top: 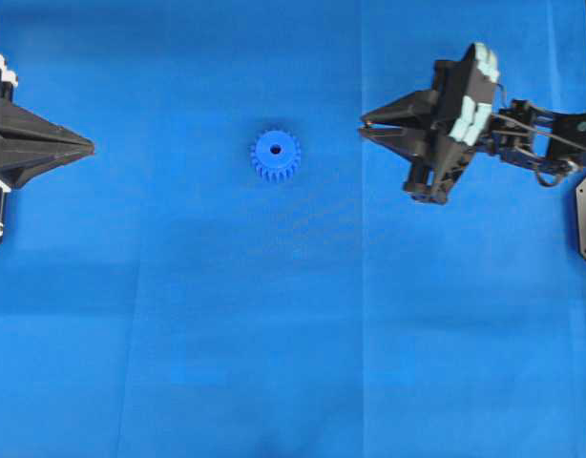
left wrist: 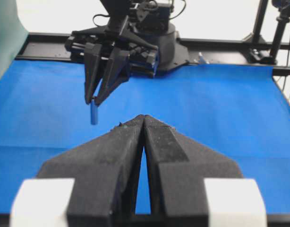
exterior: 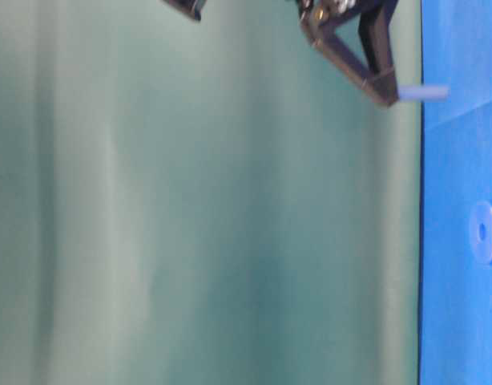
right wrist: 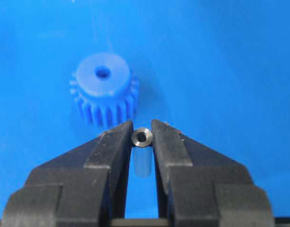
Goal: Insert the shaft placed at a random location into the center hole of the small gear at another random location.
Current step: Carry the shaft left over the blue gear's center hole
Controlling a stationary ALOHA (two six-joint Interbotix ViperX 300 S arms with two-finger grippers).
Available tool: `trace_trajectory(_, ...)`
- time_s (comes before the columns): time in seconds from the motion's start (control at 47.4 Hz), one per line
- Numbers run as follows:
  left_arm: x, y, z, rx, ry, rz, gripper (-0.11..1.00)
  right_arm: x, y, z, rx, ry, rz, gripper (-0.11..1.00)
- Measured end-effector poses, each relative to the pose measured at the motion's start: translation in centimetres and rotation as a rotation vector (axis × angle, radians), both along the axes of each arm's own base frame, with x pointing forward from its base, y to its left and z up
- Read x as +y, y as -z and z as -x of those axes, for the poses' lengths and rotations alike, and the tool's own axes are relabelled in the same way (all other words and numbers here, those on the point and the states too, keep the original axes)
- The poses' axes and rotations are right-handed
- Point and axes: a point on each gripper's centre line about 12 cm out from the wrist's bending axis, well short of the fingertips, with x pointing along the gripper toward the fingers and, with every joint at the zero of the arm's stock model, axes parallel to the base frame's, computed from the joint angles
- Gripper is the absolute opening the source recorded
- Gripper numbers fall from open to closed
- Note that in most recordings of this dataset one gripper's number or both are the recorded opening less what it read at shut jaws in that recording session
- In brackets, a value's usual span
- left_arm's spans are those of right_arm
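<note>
The small gear (top: 276, 156) is bright blue and lies flat on the blue mat left of centre, its center hole (top: 276, 149) facing up; it also shows in the right wrist view (right wrist: 104, 89) with the hole (right wrist: 102, 73). My right gripper (top: 364, 126) is shut on the shaft (right wrist: 142, 137), a short silver pin held upright between the fingertips, hanging down toward the mat. It hovers to the right of the gear. The pin shows in the left wrist view (left wrist: 94, 113) and the table-level view (exterior: 423, 93). My left gripper (top: 89, 148) is shut and empty at the left edge.
The blue mat (top: 293, 363) covers the table. The right arm's base and black frame (left wrist: 154, 28) stand at the far side in the left wrist view. A green backdrop (exterior: 206, 208) fills the table-level view.
</note>
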Motion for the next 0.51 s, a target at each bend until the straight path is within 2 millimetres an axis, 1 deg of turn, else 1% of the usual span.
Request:
trace_trajectory(0.338, 0.0, 0.0, 0.0, 0.002, -0.001, 0.002, 0.00, -0.2, -0.2, -5.8, 0.009, -0.028, -0.004, 0.03)
trace_trajectory(0.506, 0.0, 0.1, 0.0, 0.006, -0.001, 0.002, 0.00, -0.1, -0.1, -7.8, 0.018, -0.042, -0.008, 0.03)
